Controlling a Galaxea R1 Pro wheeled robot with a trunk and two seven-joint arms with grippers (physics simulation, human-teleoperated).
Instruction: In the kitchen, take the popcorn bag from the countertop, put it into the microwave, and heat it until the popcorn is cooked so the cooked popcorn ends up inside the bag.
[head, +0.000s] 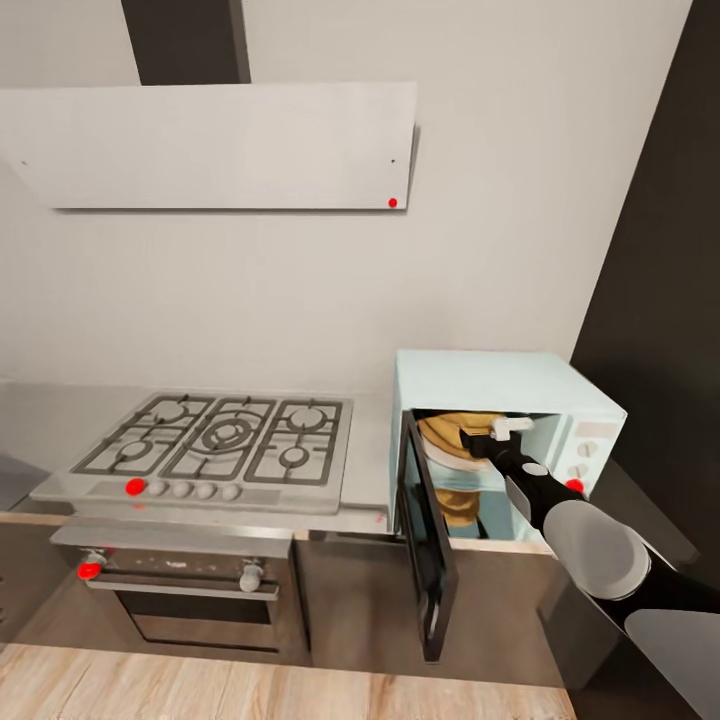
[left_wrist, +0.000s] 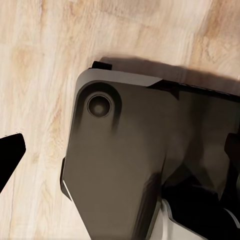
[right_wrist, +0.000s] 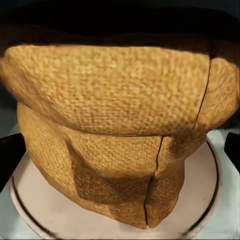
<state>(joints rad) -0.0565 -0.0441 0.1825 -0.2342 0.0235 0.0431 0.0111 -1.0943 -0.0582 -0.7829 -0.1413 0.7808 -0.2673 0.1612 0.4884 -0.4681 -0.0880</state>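
The pale-blue microwave stands on the grey countertop with its dark glass door swung open toward me. Inside it the tan burlap popcorn bag stands upright. In the right wrist view the popcorn bag rests on the white turntable plate. My right gripper reaches into the cavity and is open, one dark fingertip on either side of the bag and apart from it. No popcorn is visible. My left gripper hangs open over the robot's base.
A steel gas hob with black grates sits left of the microwave, above a steel oven. A flat white hood hangs on the wall. A tall dark cabinet stands at the right. The floor is pale wood.
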